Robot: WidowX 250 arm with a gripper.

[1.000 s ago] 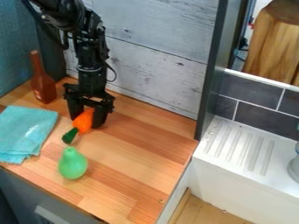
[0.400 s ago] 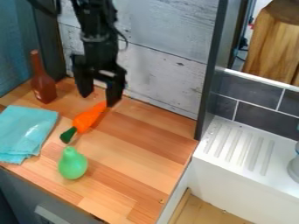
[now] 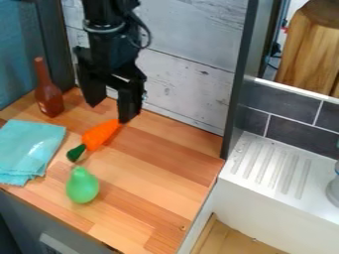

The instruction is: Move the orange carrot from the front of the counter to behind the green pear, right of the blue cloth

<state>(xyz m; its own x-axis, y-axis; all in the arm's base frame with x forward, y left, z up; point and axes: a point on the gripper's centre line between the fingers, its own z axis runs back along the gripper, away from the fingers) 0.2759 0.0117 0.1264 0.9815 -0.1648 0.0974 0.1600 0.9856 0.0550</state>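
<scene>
The gripper (image 3: 111, 110), open and empty, is at the far tip of the orange carrot (image 3: 99, 135), left on the desk (image 3: 159, 173) beyond the green pear (image 3: 82, 186), rising away after letting the carrot go; gripping the carrot would require lowering astride it.

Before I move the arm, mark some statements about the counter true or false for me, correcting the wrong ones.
1. The gripper is clamped around the carrot. False: its fingers are apart, and the carrot lies on the wooden counter.
2. The carrot's green end points away from the gripper. True.
3. The green pear sits on the blue cloth. False: it rests on the counter beside the cloth.
4. The brown bottle stands upright. True.
</scene>
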